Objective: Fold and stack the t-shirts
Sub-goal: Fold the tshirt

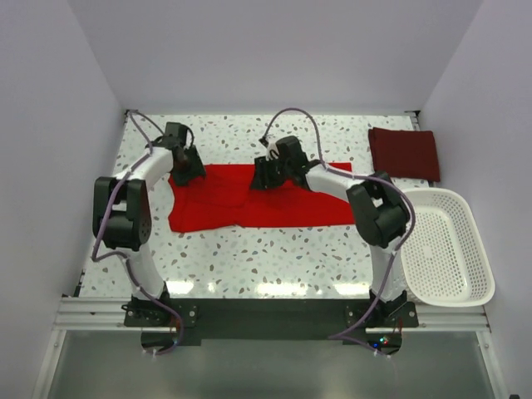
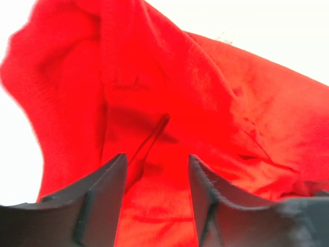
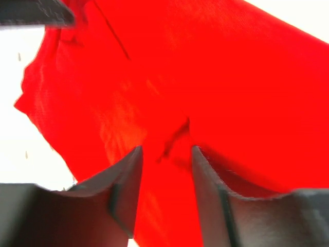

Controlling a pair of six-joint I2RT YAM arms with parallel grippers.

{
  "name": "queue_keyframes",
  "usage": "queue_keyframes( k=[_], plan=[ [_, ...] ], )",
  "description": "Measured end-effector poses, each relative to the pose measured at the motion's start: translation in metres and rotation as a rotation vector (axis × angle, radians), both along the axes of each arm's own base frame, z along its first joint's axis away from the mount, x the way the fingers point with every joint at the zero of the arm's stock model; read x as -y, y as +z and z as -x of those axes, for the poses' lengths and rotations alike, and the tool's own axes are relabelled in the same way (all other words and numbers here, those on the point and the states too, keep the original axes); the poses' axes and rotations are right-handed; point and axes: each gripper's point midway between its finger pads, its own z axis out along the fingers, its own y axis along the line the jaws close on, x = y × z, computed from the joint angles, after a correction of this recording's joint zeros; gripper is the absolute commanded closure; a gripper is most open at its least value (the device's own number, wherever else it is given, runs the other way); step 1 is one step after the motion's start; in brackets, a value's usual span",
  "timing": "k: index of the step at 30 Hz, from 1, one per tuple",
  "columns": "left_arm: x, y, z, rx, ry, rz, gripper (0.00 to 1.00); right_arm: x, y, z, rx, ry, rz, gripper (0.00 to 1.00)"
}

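Top external, arms: reaching over red t-shirt (image 1: 274, 208)
Left gripper (image 1: 186, 170): fingers parted, shirt's far-left corner
Right gripper (image 1: 263, 176): fingers parted, shirt's far edge

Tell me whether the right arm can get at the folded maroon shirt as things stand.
Probably yes. The maroon shirt lies right of the right hand beyond the red shirt's right end, but that hand is down on the red shirt.

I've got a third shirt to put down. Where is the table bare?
Widest bare strip: the near table between the bright red shirt and the arm bases. A smaller patch lies at the far edge between the left gripper and right gripper. The right side is crowded by the maroon shirt and white basket.
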Motion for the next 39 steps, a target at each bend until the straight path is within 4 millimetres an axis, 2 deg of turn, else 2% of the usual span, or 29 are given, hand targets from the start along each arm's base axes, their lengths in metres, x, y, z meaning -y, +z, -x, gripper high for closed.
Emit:
queue_keyframes(
  k=[3,5,7,9,11,13,16,19,23,26,29,32,33,39],
  plan=[
    [-0.005,0.026,0.004,0.054,0.014,-0.032,0.35,0.026,0.026,0.006,0.073,-0.041,0.087,0.45],
    [-0.005,0.046,0.016,0.098,0.014,-0.053,0.36,0.047,0.042,0.009,0.123,-0.082,0.151,0.44],
    [-0.003,0.060,0.034,0.130,0.006,-0.066,0.40,0.068,0.050,0.013,0.154,-0.127,0.225,0.43],
    [0.001,0.064,0.054,0.145,-0.009,-0.073,0.44,0.089,0.047,0.017,0.161,-0.169,0.304,0.42],
    [0.003,0.052,0.078,0.117,-0.019,-0.079,0.47,0.107,0.035,0.022,0.144,-0.198,0.375,0.42],
    [0.000,0.031,0.099,0.056,-0.017,-0.089,0.52,0.126,0.017,0.031,0.106,-0.221,0.453,0.42],
    [-0.010,-0.008,0.132,-0.064,0.007,-0.119,0.55,0.148,-0.005,0.045,0.044,-0.242,0.534,0.42],
    [-0.017,-0.031,0.145,-0.147,0.034,-0.136,0.55,0.158,-0.018,0.053,0.002,-0.253,0.566,0.42],
    [-0.025,-0.031,0.130,-0.164,0.062,-0.164,0.54,0.162,-0.032,0.064,-0.049,-0.241,0.585,0.42],
    [-0.032,-0.030,0.104,-0.163,0.078,-0.194,0.52,0.160,-0.036,0.073,-0.074,-0.228,0.564,0.42],
    [-0.040,-0.029,0.072,-0.160,0.071,-0.242,0.49,0.158,-0.036,0.092,-0.102,-0.214,0.520,0.42],
    [-0.047,-0.021,0.029,-0.124,0.044,-0.291,0.47,0.147,-0.036,0.126,-0.134,-0.164,0.483,0.41],
    [-0.047,-0.026,0.023,-0.132,0.037,-0.297,0.46,0.140,-0.036,0.140,-0.144,-0.136,0.471,0.41],
    [-0.041,-0.024,-0.044,-0.057,-0.027,-0.306,0.42,0.060,-0.029,0.245,-0.238,0.153,0.374,0.40]
  ],
)
